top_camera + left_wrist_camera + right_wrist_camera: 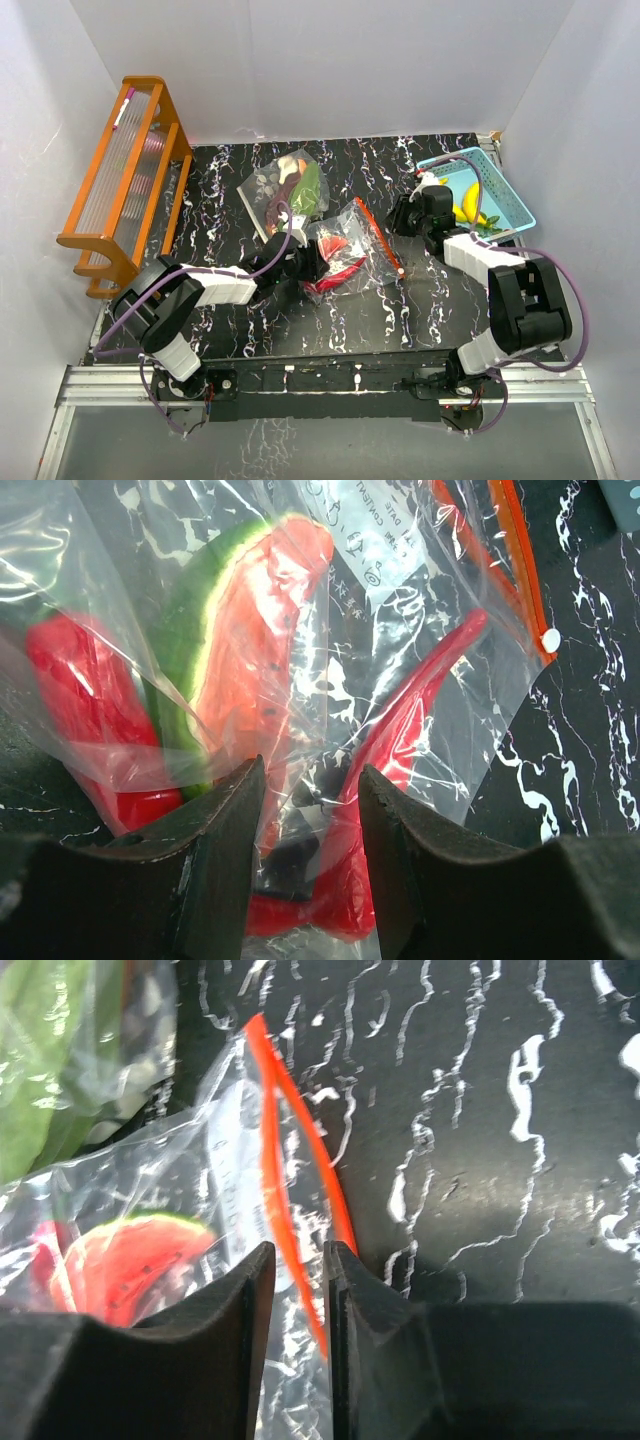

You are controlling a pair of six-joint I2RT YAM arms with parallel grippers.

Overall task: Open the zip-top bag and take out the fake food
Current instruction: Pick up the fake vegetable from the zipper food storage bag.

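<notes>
A clear zip-top bag (pixel 345 250) lies crumpled at the middle of the black marbled tabletop (pixel 430 300), between two robot arms. The left gripper (pixel 308 770) meets it at its left edge – the jaws are part open around bunched plastic, with the lower end of a red chilli (pixel 420 710) between them inside the bag. Also sealed in the bag are a watermelon slice (pixel 265 630), with a green rind and dark seeds, and a second red piece (pixel 80 700) to its left. The right gripper (pixel 300 1250) sits at the bag's other side, where the orange zip strip (pixel 290 1190) lies just short of its jaws. The strip shows as two parted orange lines, and a small white slider (pixel 549 640) sits on it. Behind the right arm, at the tabletop's far right corner, a light-blue basket (pixel 520 215) holds a yellow banana (pixel 468 200). A second bag (pixel 290 185), with green and dark pieces inside, lies just beyond the first. An orange rack (pixel 130 170) stands against the left wall.
</notes>
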